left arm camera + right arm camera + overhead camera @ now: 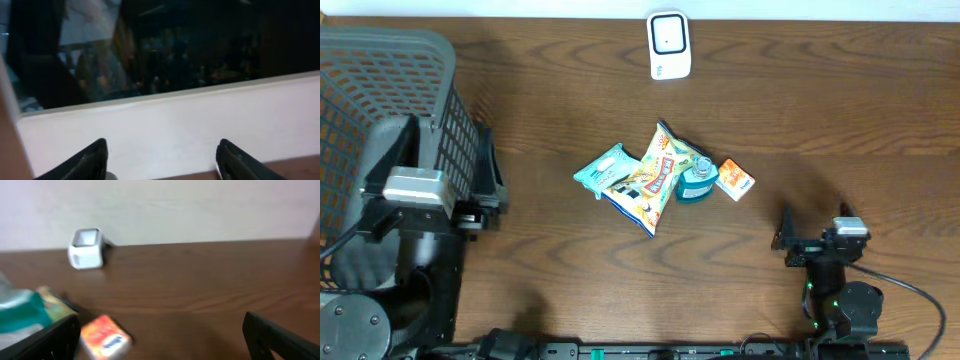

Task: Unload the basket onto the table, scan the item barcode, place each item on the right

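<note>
Left tool (161, 150): spread, nothing between its dark fingers (94, 159). Its camera looks off past the desk at a pale wall and a dark window.
Left arm position: over at the left side of the desk, high above the right side of the grey mesh basket (380, 70).
Right tool (160, 330): jaws wide apart and empty, with one finger (280, 339) at each lower corner of its own view.
Right arm position: low at the right front of the desk (840, 110), well apart from the goods.
Scanner (669, 45): white, standing upright at the far edge of the desk near the middle. It also shows in the right wrist view, a bit blurred.
Items: all bunched at mid-desk, and neither tool is touching any of them.
Snack bag (657, 178): yellow and printed, lying flat on a slant in the centre of the heap.
Teal packet (603, 168): on the left of the snack bag, touching it.
Teal tub (697, 181): round, tucked against the bag's right edge.
Orange box (734, 179): small, just beside the tub on the right, and the item nearest the right tool.
Barcode: too small to make out on any item.
</note>
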Tool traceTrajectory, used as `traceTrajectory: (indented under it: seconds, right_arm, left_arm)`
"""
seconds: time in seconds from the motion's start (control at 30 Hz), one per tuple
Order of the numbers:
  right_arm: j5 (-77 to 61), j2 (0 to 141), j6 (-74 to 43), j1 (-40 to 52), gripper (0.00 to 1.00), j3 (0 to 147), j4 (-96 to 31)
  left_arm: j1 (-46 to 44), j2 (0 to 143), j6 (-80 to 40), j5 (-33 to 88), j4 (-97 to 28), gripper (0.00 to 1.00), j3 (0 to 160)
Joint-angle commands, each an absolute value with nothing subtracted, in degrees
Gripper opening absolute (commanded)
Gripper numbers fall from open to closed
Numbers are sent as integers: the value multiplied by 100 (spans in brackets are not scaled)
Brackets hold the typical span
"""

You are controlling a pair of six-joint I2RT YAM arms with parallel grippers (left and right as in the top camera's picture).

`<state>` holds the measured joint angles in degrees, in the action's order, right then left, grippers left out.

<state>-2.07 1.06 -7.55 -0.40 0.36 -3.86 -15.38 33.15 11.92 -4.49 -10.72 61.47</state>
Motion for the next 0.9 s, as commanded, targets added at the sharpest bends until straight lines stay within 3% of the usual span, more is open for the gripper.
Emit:
traceTrajectory:
  seconds: [0.0,0.13,0.3,0.43,0.67,0.87]
  right_arm:
    - [-672,93,-2987,-32,99,32,-386]
    - [-882,93,-3041,-32,99,32,-364]
    - [-2611,93,-3122,-45,99,152,-333]
    - [-2880,93,-3124,-45,99,497,-873]
    - [-2740,239,-2154,-45,99,2377,-3483]
    - [-2827,1262,-926,-43,99,4139,-5221]
  left_arm:
    - [-1339,3138,972,633,-1168,74,6134]
    - [-1079,2777,816,930,-1264,75,6134]
    - [-637,2025,502,1865,-1656,75,6134]
    - [-596,1610,502,2314,-1841,75,6134]
    - [-635,1179,502,2359,-1944,76,6134]
    - [-635,1129,502,2359,-1953,75,6134]
